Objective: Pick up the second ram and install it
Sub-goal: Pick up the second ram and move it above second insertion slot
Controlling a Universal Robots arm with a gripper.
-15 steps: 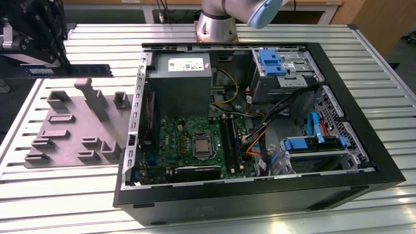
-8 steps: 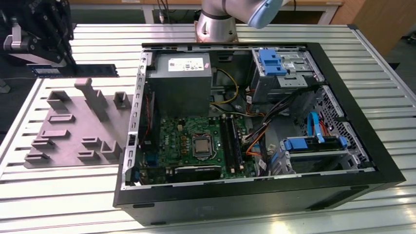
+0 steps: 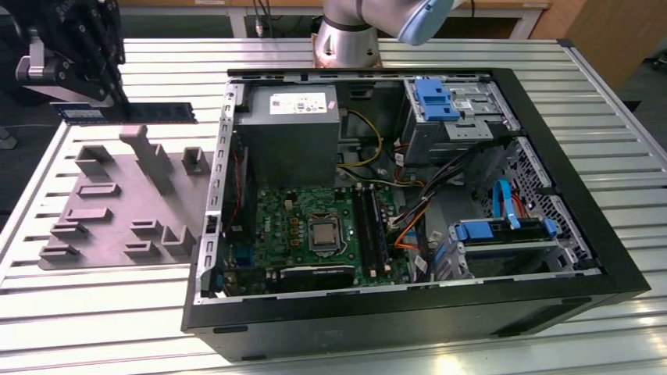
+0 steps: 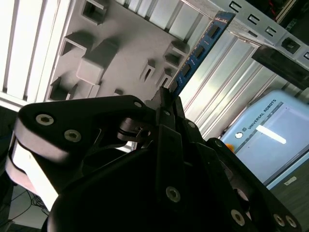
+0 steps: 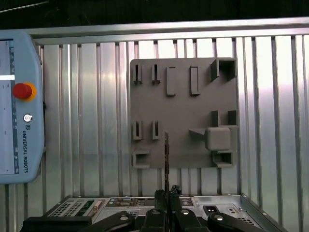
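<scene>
Dark lettering running along the edge of the pale blue teach pendant (image 5: 21, 96) in the first wrist view; white printed label (image 3: 297, 104) on the grey power supply (image 3: 287, 152), too small to read

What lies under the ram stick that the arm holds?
Below the second ram, held by the gripper with jaws shut, lies the grey fixture plate on the ribbed table. The stick's edge covers a thin strip of it.
</scene>
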